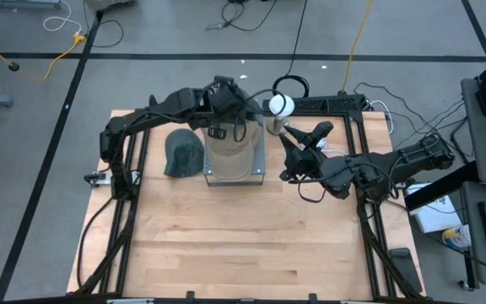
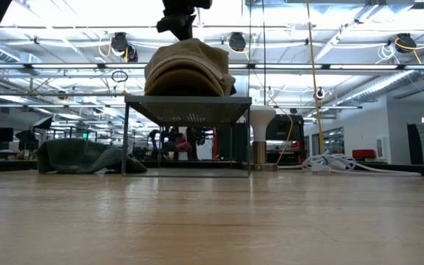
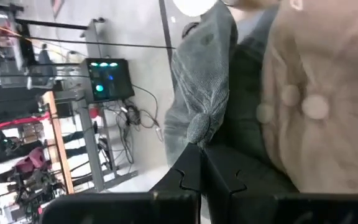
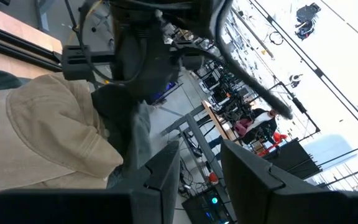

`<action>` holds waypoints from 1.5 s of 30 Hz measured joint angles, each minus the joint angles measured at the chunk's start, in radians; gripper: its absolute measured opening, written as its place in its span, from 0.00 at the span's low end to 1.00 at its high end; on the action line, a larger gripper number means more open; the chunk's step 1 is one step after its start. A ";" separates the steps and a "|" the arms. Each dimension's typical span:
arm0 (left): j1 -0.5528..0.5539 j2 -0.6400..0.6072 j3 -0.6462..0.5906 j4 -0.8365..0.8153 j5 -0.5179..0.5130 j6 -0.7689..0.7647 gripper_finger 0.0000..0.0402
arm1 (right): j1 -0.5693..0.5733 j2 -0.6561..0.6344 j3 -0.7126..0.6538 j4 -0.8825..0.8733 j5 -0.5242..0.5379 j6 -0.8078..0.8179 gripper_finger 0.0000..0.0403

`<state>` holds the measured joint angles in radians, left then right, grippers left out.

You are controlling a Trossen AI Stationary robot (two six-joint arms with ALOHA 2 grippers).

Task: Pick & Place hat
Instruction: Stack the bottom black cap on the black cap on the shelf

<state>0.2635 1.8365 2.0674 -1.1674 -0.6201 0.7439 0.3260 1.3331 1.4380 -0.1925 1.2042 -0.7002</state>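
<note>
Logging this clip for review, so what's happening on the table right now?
The left gripper, shut, sits over a tan hat resting on top of a small metal stand; whether it grips the hat is unclear. A dark grey hat lies on the table beside the stand. The right gripper waits, open, just right of the stand.

The pale, light-wood desk (image 1: 226, 245) shows fine grain and a smooth, faintly satin finish across the lower half of the high view. At upper centre, the tan cloth hat (image 1: 233, 145) looks soft and matt, its weave finely ribbed. It sits on a small grey metal mesh stand (image 2: 188, 109) with thin, dull legs. To the left, the dark grey-green cloth hat (image 1: 183, 153) is matt and slightly fuzzy. The black arm frames (image 1: 125, 160) look matt.
</note>
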 joint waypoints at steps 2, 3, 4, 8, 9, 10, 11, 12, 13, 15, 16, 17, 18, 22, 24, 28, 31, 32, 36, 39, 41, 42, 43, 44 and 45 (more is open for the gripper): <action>-0.004 0.004 0.000 -0.016 0.000 -0.016 0.00 | 0.000 0.000 0.000 0.000 0.000 0.000 0.27; -0.004 0.005 0.000 -0.022 0.000 -0.021 0.00 | 0.000 0.000 0.000 0.000 0.000 0.000 0.27; -0.003 0.005 0.000 -0.029 0.001 -0.023 0.00 | 0.000 0.000 0.000 0.000 0.000 0.000 0.27; -0.004 0.005 0.000 -0.076 0.050 -0.044 0.00 | 0.000 0.000 0.000 0.000 0.000 0.000 0.27; -0.004 0.006 0.000 -0.090 0.063 -0.047 0.00 | 0.000 0.000 0.000 0.000 0.000 0.000 0.27; -0.004 0.006 0.000 -0.102 0.077 -0.046 0.00 | 0.000 0.000 0.000 0.000 0.000 0.000 0.27; -0.004 0.006 -0.002 -0.109 0.092 -0.045 0.00 | 0.000 0.000 0.000 0.000 0.000 0.000 0.27; -0.004 0.006 -0.008 -0.109 0.108 -0.045 0.00 | 0.000 0.000 0.000 0.000 0.000 0.000 0.27; -0.005 0.006 -0.015 -0.109 0.125 -0.045 0.00 | 0.000 0.000 0.000 0.000 0.000 0.000 0.27; -0.005 0.007 -0.031 -0.121 0.153 -0.043 0.00 | 0.000 0.000 0.000 0.000 0.000 0.000 0.27; -0.005 0.007 -0.041 -0.128 0.165 -0.043 0.00 | 0.000 0.000 0.000 0.000 0.000 0.000 0.27; -0.005 0.007 -0.054 -0.128 0.173 -0.042 0.00 | 0.000 0.000 0.000 0.000 0.000 0.000 0.27; -0.007 0.007 -0.070 -0.125 0.176 -0.040 0.00 | 0.000 0.000 0.000 0.000 -0.001 0.000 0.27; -0.017 0.008 -0.129 -0.106 0.115 -0.049 0.00 | 0.000 0.000 0.000 0.000 -0.001 0.000 0.27; -0.018 0.008 -0.136 -0.092 0.104 -0.066 0.00 | 0.000 0.000 0.000 0.000 -0.001 0.000 0.27; -0.016 0.008 -0.136 -0.076 0.096 -0.110 0.01 | 0.000 0.000 0.000 0.000 -0.001 0.010 0.27; -0.017 0.008 -0.136 -0.073 0.096 -0.119 0.04 | 0.000 0.000 0.000 0.000 -0.001 0.033 0.27; -0.017 0.008 -0.136 -0.075 0.096 -0.124 0.05 | 0.000 0.000 0.000 0.000 -0.001 0.033 0.27; -0.024 0.008 -0.136 -0.088 0.096 -0.136 0.12 | 0.000 0.000 0.000 0.000 -0.001 0.033 0.27; -0.035 0.008 -0.120 -0.092 0.096 -0.155 0.17 | 0.000 0.000 0.000 0.000 -0.001 0.028 0.27; -0.044 0.008 -0.091 -0.092 0.096 -0.167 0.20 | 0.000 0.000 0.000 0.000 -0.001 0.026 0.27; -0.050 0.008 -0.073 -0.093 0.096 -0.172 0.22 | 0.000 0.000 0.000 0.000 -0.001 0.026 0.27; -0.054 0.007 -0.055 -0.093 0.097 -0.178 0.23 | 0.000 0.000 0.000 0.000 -0.001 0.026 0.27; -0.058 0.007 -0.037 -0.096 0.097 -0.181 0.24 | 0.000 0.000 0.000 0.000 -0.001 0.026 0.27; -0.062 0.007 -0.018 -0.102 0.100 -0.187 0.25 | 0.000 0.000 0.000 0.000 -0.001 0.025 0.27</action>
<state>0.2016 1.8439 2.0498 -1.2691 -0.5198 0.5564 0.3264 1.3334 1.4380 -0.1925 1.2030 -0.6750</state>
